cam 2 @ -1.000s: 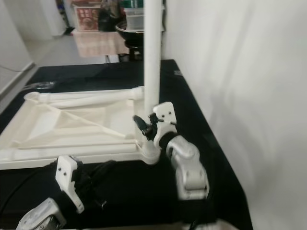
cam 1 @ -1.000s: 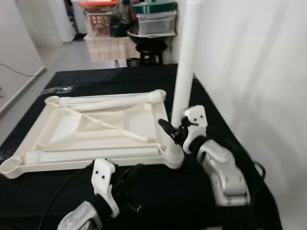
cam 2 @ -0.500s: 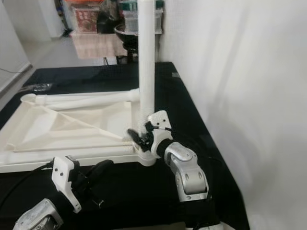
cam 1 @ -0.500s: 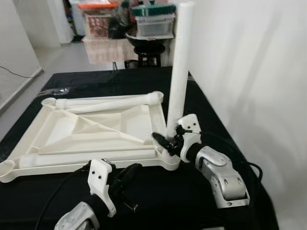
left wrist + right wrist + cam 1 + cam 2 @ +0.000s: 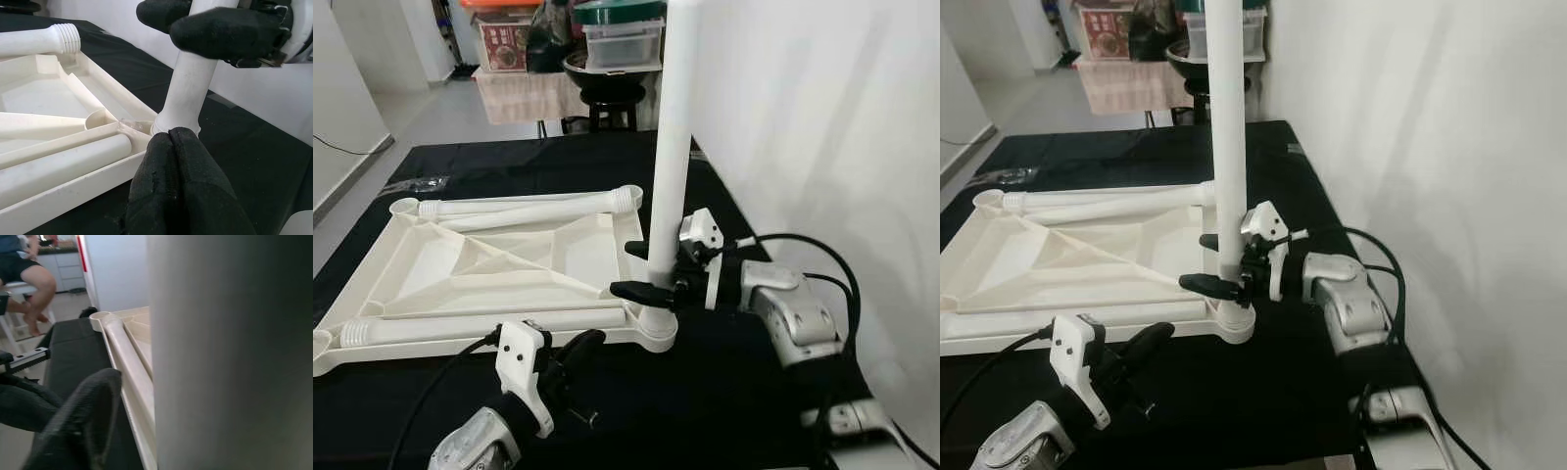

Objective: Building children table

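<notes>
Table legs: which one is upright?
The leg in the tabletop's near right corner socket, between the right pincer's fingers. The others lie flat.

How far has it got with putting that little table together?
One leg stands upright in the near corner socket of the upturned tabletop, with the right gripper around it. Three more legs lie loose on the tabletop, so those corners remain. The left gripper waits shut in front.

upright table leg [image 5: 670,147] top cut off; seated person [image 5: 29,279] cropped at frame edge
</notes>
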Controlling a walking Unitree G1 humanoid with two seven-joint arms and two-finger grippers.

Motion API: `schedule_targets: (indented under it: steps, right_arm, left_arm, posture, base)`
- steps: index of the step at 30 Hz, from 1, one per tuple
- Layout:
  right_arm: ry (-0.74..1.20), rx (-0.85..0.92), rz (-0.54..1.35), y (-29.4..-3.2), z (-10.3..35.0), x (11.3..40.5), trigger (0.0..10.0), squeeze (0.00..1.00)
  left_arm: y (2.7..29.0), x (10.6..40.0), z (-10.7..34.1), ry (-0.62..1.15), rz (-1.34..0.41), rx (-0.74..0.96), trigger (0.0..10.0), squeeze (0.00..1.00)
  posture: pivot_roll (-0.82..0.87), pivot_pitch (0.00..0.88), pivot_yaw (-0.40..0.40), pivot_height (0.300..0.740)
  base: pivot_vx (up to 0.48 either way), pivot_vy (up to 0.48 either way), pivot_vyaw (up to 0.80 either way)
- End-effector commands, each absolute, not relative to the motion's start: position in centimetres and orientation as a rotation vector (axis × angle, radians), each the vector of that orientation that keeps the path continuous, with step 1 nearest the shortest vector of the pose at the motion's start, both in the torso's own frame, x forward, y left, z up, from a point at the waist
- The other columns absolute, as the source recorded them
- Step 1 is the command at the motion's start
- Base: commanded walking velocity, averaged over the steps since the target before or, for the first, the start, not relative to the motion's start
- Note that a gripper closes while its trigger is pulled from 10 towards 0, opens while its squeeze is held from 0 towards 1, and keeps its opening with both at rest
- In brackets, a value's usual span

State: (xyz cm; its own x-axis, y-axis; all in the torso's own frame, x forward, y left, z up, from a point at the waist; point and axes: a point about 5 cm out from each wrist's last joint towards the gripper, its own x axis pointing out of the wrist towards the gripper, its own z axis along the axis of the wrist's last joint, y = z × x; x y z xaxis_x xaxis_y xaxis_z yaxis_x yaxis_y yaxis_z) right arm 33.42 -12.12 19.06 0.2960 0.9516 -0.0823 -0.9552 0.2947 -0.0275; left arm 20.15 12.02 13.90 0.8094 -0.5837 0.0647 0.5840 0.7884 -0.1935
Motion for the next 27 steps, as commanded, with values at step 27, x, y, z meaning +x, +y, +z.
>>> schedule_targets:
  steps: [27]
  right_arm:
    - [0.157, -0.08, 0.574, -9.5, 14.6, 30.4, 0.0, 0.0]
  left_arm:
    - [12.3, 20.3, 13.6, 0.006, -0.617, -0.193, 10.0, 0.0]
  posture:
    - [-0.07, 0.011, -0.011, 0.74]
  base:
    - [0.0, 0.0, 0.0]
